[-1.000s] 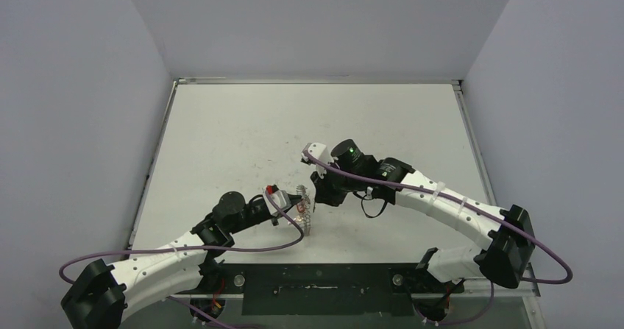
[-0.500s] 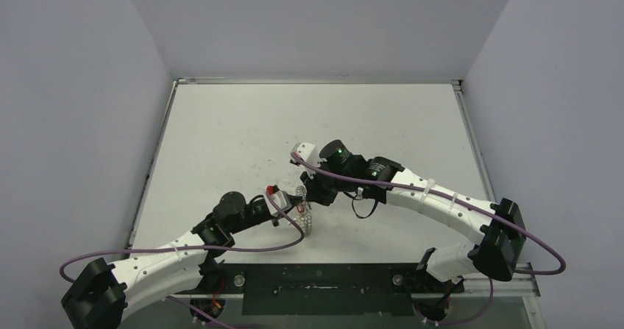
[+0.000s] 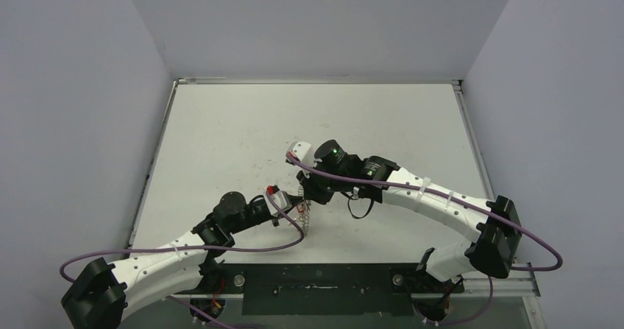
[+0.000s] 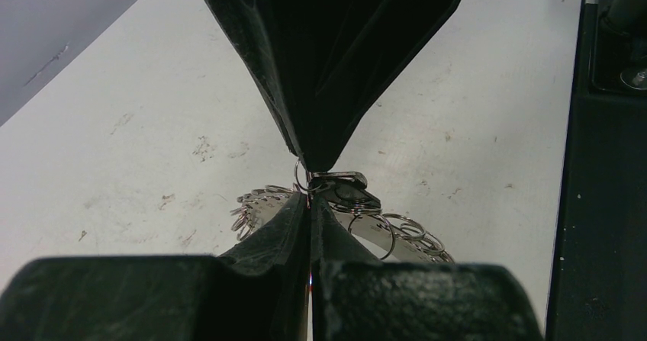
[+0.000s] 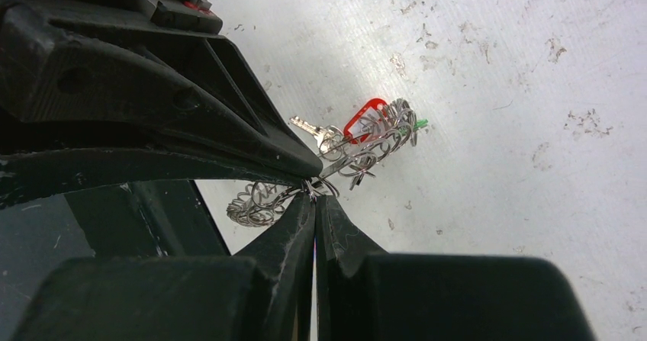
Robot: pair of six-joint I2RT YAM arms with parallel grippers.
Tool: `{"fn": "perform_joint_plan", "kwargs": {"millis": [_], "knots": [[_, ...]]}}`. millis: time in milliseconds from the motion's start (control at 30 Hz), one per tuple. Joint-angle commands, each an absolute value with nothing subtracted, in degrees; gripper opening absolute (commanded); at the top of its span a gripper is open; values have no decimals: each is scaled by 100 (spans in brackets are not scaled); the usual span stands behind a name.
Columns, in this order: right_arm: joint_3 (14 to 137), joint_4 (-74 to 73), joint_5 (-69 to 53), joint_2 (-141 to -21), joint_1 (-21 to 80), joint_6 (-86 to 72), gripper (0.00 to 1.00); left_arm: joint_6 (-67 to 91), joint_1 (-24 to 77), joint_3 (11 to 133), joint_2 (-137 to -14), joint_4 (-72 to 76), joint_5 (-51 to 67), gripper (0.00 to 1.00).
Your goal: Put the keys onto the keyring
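Note:
The keyring (image 3: 305, 216) is a grey scalloped band fringed with small wire rings. It stands on edge in my left gripper (image 3: 294, 205), which is shut on its rim. The left wrist view shows the band (image 4: 385, 235) behind the shut left gripper (image 4: 309, 201). My right gripper (image 3: 307, 195) is shut, tip to tip with the left one. A black-headed key (image 4: 345, 193) sits at its tips and looks pinched there. The right wrist view shows the shut right gripper (image 5: 314, 197), the keyring (image 5: 372, 149), its green tag (image 5: 420, 123), a red tag (image 5: 363, 120) and a silver key blade (image 5: 307, 128).
The white table (image 3: 243, 134) is scuffed and stained. A black rail (image 3: 316, 279) runs along its near edge between the arm bases. Purple cables (image 3: 257, 248) loop along both arms. Grey walls stand on three sides.
My right gripper has moved left and slightly toward the far edge until its tips meet the left gripper at the keyring. The left arm and keyring have held almost still.

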State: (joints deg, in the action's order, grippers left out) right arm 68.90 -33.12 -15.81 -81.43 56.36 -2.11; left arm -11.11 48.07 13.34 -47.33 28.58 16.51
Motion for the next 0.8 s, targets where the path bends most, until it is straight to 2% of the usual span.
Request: {"fn": "perform_joint_plan", "kwargs": {"millis": [0,767], "knots": [[7103,-3247,-1205,-8171,5678,-161,0,-1053,4860,1626,-4708,3331,1697,0],[6724,-3173,-911,-8077,5638,-139,0,-1035,4870,1617,-4664,3305,1635,0]]}}
